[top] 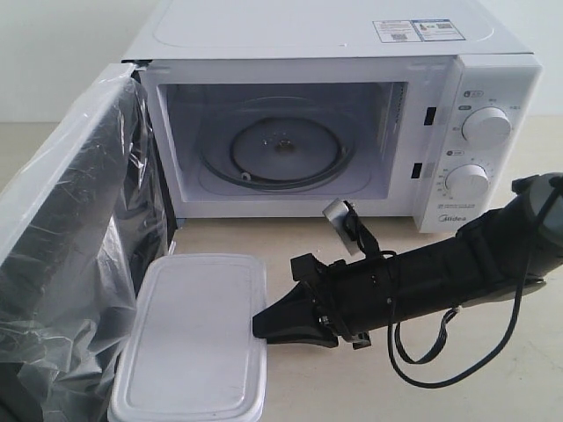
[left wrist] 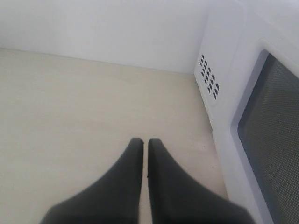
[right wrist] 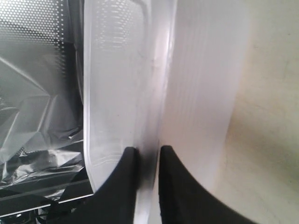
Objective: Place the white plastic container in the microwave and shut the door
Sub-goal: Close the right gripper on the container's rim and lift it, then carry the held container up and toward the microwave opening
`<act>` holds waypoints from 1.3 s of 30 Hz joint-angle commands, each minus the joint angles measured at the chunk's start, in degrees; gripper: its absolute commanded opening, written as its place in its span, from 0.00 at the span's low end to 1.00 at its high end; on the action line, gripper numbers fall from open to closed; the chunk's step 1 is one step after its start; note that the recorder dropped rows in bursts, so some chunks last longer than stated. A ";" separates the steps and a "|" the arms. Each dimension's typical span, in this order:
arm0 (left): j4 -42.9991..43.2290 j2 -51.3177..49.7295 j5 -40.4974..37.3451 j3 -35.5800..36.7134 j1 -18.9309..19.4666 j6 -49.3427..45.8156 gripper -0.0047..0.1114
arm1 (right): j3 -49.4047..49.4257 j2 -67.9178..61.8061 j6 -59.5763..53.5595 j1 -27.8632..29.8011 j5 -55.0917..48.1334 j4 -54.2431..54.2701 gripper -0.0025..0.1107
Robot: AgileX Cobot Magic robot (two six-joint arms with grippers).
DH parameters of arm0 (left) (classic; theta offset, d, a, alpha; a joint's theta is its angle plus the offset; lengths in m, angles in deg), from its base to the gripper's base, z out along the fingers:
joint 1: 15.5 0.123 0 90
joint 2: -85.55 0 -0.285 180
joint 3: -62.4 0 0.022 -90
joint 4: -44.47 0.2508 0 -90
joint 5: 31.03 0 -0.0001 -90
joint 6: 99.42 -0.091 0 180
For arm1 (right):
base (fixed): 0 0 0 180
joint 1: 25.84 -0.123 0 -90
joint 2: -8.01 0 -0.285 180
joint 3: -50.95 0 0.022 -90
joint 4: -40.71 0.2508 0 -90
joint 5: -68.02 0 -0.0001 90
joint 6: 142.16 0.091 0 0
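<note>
While my right tool [top: 264,323] pinches the right edge of the white container [top: 193,338] on the table [top: 519,387], my left tool [left wrist: 145,141] sits closed, empty; beyond, the microwave [top: 352,35] stands with its door [top: 70,255] wide open.

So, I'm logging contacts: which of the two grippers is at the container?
The right gripper: its fingertips pinch the rim of the white plastic container. The left gripper hangs over bare table beside the microwave.
</note>
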 commanded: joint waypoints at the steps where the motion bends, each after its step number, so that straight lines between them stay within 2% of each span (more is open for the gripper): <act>1: -0.56 0.19 0.47 0.23 0.01 0.45 0.08 | -0.48 0.12 -0.46 -0.52 -0.11 0.35 0.02; 9: -0.56 0.19 0.47 0.23 0.01 0.45 0.08 | -0.48 0.19 0.06 0.18 -1.35 0.35 0.02; 24: -0.56 0.19 0.47 0.23 0.01 0.45 0.08 | 8.19 11.01 -2.44 9.17 -3.52 0.35 0.02; 39: -0.56 0.19 0.47 0.23 0.01 0.45 0.08 | 11.53 19.62 -0.37 9.17 -0.75 0.35 0.02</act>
